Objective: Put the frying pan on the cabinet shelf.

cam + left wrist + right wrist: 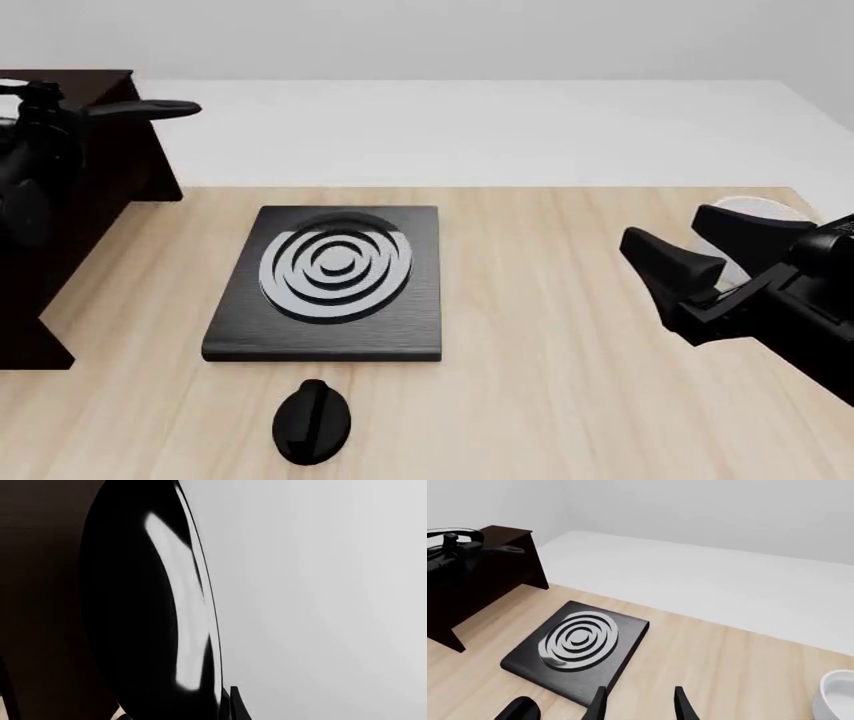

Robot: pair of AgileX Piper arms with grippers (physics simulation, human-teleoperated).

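The frying pan (30, 92) is up at the top of the dark brown cabinet (114, 170) at the far left, its long black handle (150, 108) sticking out to the right past the cabinet's side. My left gripper (34, 115) is at the pan and seems shut on it. In the left wrist view the pan's glossy black side (127, 610) fills the middle, with the cabinet's wood (37, 605) beside it and one fingertip (235, 703) at the pan's rim. My right gripper (665, 227) is open and empty above the table's right side.
A square black hob (327, 285) with grey rings lies mid-table. A small black oval object (311, 422) lies near the front edge. A white bowl (763, 213) stands at the right, behind my right gripper. The right wrist view shows the hob (577, 642) and the cabinet (500, 580).
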